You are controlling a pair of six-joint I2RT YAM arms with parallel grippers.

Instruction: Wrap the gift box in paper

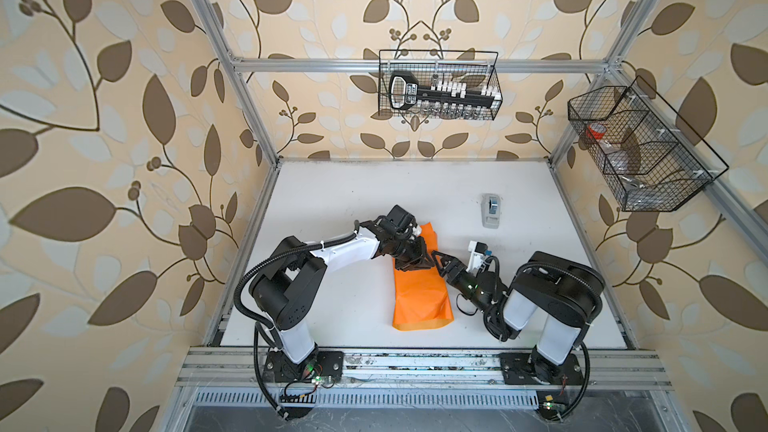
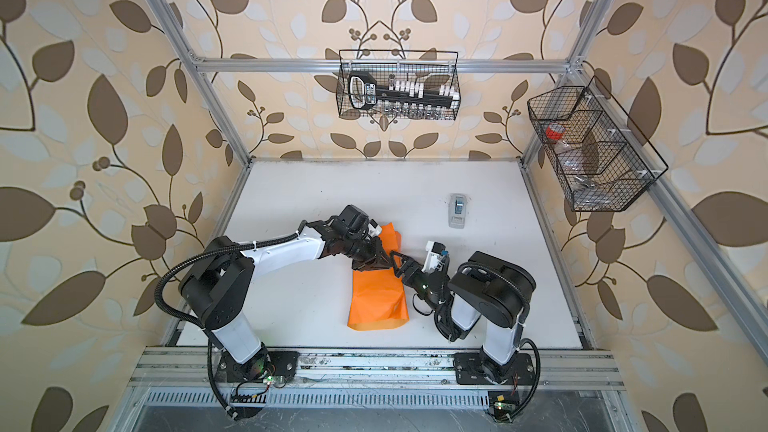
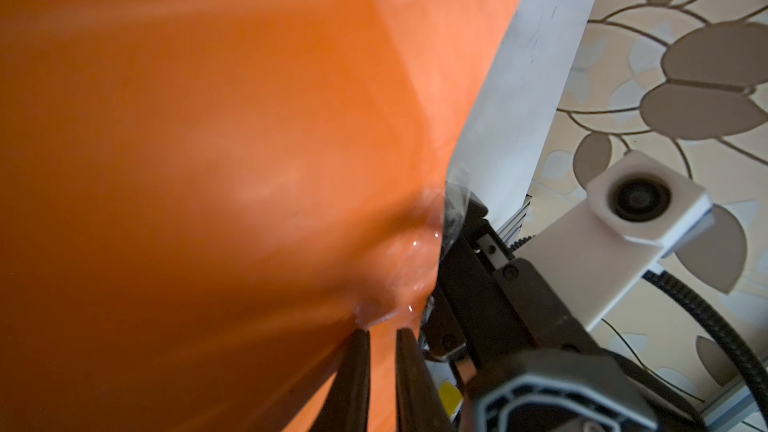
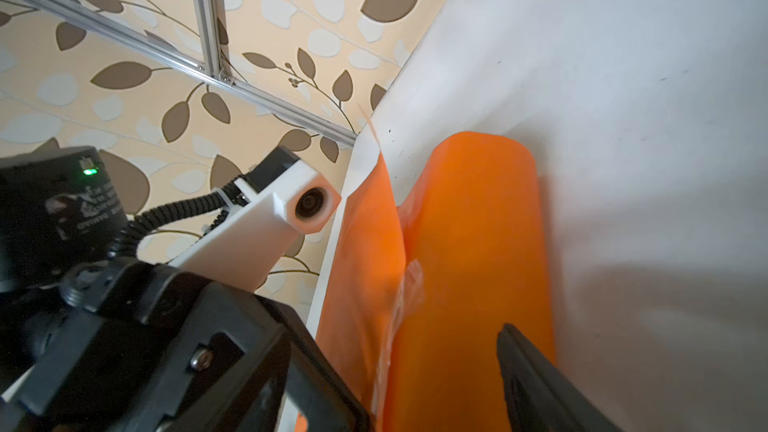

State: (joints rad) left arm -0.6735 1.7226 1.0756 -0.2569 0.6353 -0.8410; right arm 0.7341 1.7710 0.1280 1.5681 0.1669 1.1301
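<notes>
Left pincer (image 3: 380,338) clamped on fold of paper (image 1: 419,301); right pincer (image 1: 438,262) stood apart, just beside it, over table (image 1: 332,201).

Thin orange paper (image 1: 420,297) is shown smooth and softly glossy, lightly creased, with clear shiny film (image 3: 455,209) at one edge. The white table (image 1: 353,201) is seen matt and faintly scuffed; towards its far right corner, a grey-white plastic tape dispenser (image 1: 491,211). Brushed metal framing (image 1: 415,64) and a black wire basket (image 1: 438,51) are pictured behind.
</notes>
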